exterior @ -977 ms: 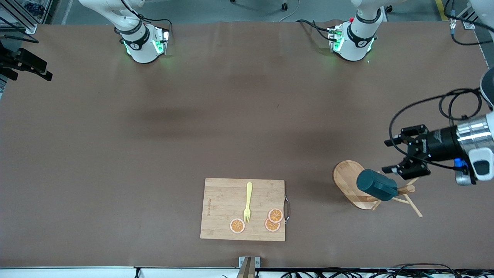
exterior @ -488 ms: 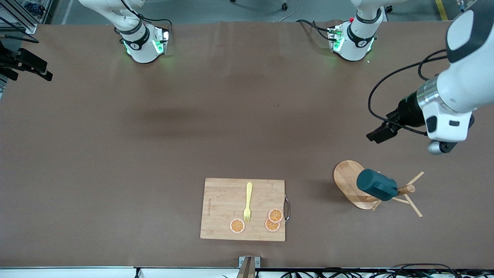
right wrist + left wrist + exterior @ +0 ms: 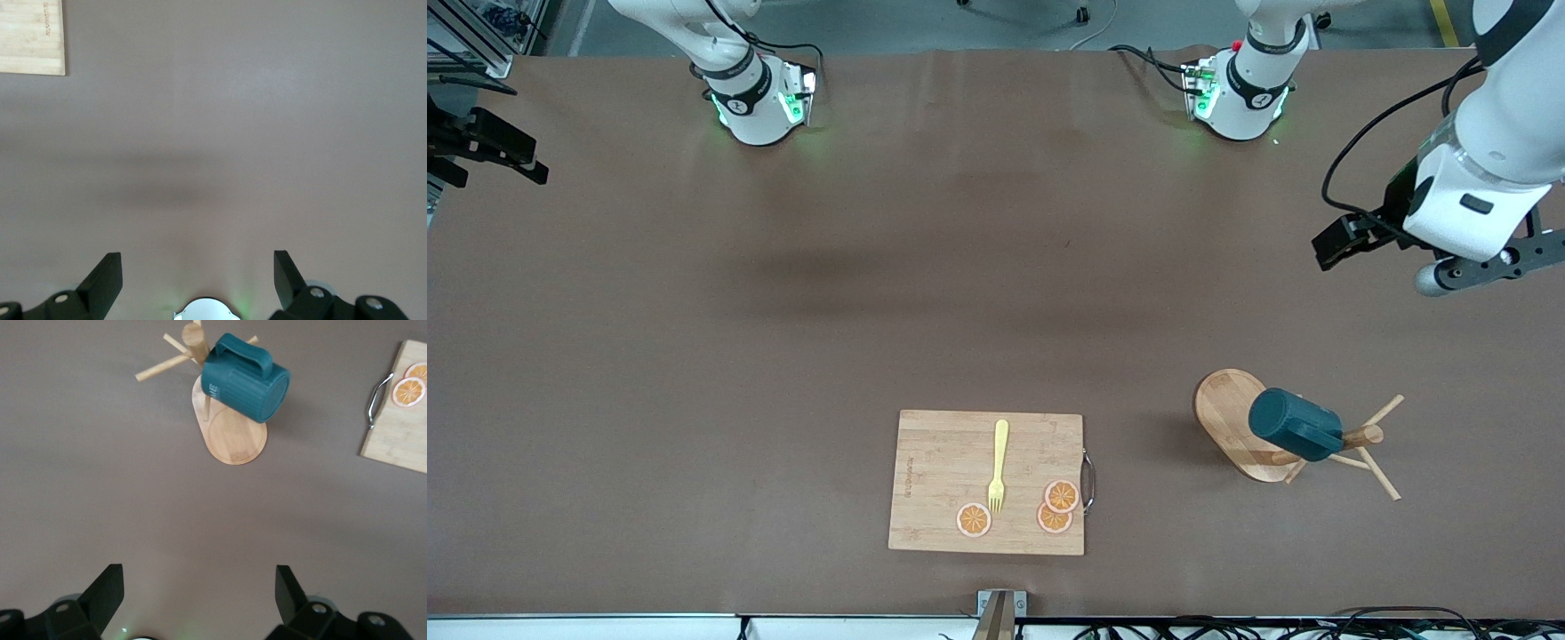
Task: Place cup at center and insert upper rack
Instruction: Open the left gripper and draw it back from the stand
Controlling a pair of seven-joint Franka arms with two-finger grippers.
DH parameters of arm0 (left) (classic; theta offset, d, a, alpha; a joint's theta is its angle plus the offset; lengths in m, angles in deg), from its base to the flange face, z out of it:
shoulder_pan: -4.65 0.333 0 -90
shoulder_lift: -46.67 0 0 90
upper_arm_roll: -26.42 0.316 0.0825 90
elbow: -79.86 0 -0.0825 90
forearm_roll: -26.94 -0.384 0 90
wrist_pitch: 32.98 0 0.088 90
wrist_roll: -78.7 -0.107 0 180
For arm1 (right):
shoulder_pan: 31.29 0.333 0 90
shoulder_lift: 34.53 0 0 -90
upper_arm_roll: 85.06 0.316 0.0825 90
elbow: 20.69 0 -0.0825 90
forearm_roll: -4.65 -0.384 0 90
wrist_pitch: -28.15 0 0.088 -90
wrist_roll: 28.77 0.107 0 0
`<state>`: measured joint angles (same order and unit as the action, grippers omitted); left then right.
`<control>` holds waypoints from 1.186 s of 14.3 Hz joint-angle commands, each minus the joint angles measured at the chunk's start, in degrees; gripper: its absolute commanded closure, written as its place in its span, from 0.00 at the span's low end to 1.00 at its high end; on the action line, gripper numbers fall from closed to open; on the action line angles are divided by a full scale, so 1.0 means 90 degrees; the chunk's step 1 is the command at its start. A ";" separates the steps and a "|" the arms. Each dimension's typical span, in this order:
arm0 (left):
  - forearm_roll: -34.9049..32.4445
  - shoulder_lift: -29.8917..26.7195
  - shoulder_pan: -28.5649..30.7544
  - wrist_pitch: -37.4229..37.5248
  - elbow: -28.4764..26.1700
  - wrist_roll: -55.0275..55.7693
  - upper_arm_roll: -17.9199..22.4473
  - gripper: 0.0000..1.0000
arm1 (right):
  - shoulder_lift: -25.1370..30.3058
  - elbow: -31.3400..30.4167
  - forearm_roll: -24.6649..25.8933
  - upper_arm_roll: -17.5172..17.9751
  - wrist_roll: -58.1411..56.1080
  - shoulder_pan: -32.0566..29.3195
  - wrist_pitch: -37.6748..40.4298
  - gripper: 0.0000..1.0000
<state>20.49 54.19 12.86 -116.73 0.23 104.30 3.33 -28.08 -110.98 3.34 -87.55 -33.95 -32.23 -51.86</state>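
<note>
The teal cup hangs tilted on a peg of the wooden mug tree, which stands toward the left arm's end of the table. Both show in the left wrist view: the cup with its handle up, and the tree's oval base under it. My left gripper is open and empty, raised over bare table well clear of the tree. Its fingers frame only tabletop. My right gripper is open and empty over bare table; it shows at the left edge of the front view.
A rectangular cutting board lies near the table's front edge with a yellow fork and orange slices on it. Its corner shows in the right wrist view. Its metal handle shows in the left wrist view.
My left gripper has drawn back from beside the cup and mug tree, rising and moving toward the robots' bases. The cup and tree have stayed in place.
</note>
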 commanded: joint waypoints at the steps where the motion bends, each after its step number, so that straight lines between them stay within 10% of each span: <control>1: -0.0026 -0.0775 -0.0421 -0.0400 -0.0818 -0.0567 0.0726 0.00 | 0.0191 -0.0193 0.0067 0.0022 -0.0166 -0.0033 -0.0006 0.00; 6: 0.0871 -0.1509 -0.1029 -0.0499 -0.1796 -0.1584 0.2007 0.00 | 0.0191 -0.0193 0.0067 0.0032 -0.0157 -0.0023 0.0150 0.00; 17: 0.0814 -0.1637 -0.0961 -0.0617 -0.1787 -0.1936 0.2018 0.00 | 0.0181 -0.0193 0.0067 0.0032 -0.0137 -0.0033 0.0140 0.00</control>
<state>27.96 39.54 4.18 -122.36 -16.42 87.36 21.20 -28.08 -111.14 3.34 -87.53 -34.71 -32.23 -50.44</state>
